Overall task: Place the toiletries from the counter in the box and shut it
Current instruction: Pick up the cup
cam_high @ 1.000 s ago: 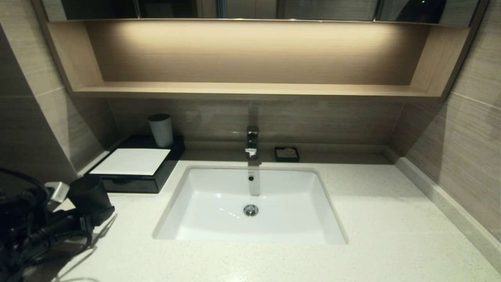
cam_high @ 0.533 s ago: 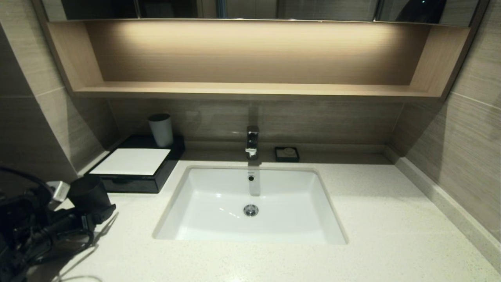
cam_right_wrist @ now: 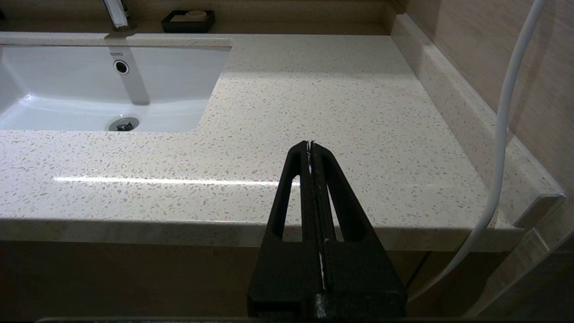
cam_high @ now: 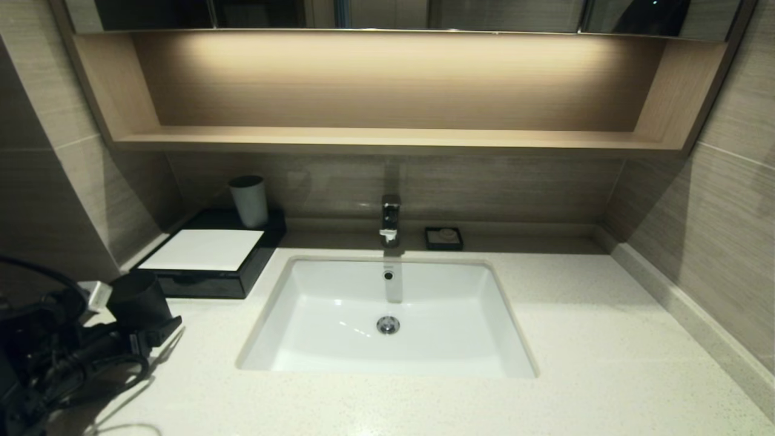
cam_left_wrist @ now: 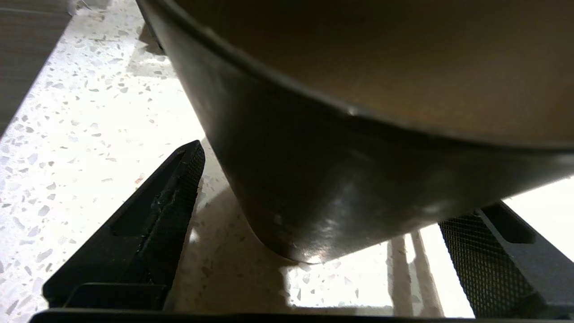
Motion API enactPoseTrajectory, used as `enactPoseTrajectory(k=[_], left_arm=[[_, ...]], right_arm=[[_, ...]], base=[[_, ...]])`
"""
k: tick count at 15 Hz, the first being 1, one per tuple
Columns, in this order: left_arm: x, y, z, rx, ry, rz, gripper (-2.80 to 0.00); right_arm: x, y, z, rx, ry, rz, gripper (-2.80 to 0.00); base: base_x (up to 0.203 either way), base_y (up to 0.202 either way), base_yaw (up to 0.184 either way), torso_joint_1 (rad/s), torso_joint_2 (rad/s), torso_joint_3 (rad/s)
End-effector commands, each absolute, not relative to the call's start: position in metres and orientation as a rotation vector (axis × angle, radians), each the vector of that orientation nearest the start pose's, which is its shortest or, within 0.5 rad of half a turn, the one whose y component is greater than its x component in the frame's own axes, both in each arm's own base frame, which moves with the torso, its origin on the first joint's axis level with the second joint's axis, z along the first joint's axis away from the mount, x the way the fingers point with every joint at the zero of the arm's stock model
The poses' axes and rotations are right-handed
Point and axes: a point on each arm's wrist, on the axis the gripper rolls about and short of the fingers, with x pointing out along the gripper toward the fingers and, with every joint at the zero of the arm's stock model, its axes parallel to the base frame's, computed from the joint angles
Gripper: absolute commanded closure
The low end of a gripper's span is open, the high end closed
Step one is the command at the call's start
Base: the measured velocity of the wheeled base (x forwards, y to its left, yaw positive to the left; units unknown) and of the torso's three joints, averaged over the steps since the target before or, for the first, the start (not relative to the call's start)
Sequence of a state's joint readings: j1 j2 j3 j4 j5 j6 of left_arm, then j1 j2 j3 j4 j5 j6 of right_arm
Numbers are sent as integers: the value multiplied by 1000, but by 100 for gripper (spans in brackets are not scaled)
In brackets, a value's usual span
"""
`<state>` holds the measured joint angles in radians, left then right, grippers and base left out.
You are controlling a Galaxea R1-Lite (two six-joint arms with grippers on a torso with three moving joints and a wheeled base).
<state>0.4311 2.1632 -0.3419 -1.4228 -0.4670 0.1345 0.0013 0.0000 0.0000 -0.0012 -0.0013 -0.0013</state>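
Observation:
The black box with a white top panel stands at the back left of the counter; its front tray looks pushed in. No toiletry packets show in any view. My left gripper is open at the counter's left edge, one finger on each side of a dark cylindrical cup. In the left wrist view the cup stands on the counter between the spread fingers, with a gap on both sides. My right gripper is shut and empty over the counter's front right edge.
A white basin is sunk in the middle, with a faucet behind it. A tiny black dish sits right of the faucet. A white cup stands on the box's back. A white cable hangs by the right wall.
My left gripper has crept slightly to the right around the dark cup. The cup, the box and the right arm have not visibly moved.

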Motion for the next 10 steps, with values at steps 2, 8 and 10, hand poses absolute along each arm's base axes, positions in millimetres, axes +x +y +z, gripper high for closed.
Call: enactPoseTrajectory(k=[2, 8, 10], left_arm=[[269, 111, 17, -36, 352, -64, -280], [271, 111, 20, -54, 325, -58, -280], [272, 111, 21, -63, 312, -50, -280]], right_arm=[[-23, 0, 75, -2, 0, 0, 0], [-23, 0, 75, -2, 0, 0, 0], [-23, 0, 75, -2, 0, 0, 0]], base=[[0, 0, 0, 0, 0, 0], [0, 0, 0, 0, 0, 0], [0, 0, 0, 0, 0, 0]])
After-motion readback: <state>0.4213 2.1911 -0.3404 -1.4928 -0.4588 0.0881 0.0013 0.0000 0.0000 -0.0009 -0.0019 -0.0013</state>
